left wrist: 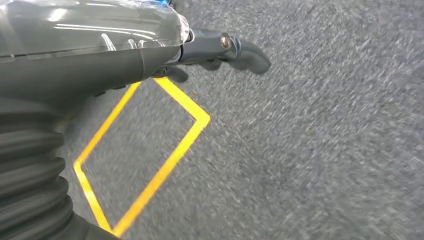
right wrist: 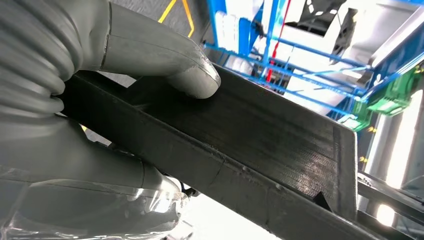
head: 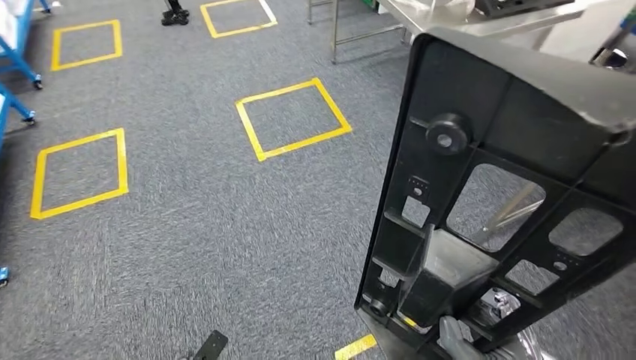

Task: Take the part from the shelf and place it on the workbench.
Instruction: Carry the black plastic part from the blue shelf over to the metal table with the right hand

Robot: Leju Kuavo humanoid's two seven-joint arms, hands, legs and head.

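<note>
The part (head: 510, 187) is a large black plastic frame with cut-out openings and a round knob. It stands upright and tilted at the right of the head view, carried above the carpet. My right hand (head: 454, 339) grips it at its lower edge. In the right wrist view my right hand (right wrist: 100, 100) has its thumb pressed on the part's flat black edge (right wrist: 260, 145). My left hand (left wrist: 215, 50) hangs over the grey carpet, thumb stretched out, holding nothing. A steel workbench (head: 427, 15) stands at the far right, behind the part.
Yellow taped squares (head: 292, 118) mark the grey carpet. Blue shelf frames on castors (head: 16, 56) stand at the far left. The right wrist view has blue racking (right wrist: 300, 50) behind the part. A dark stand base (head: 175, 15) sits at the top.
</note>
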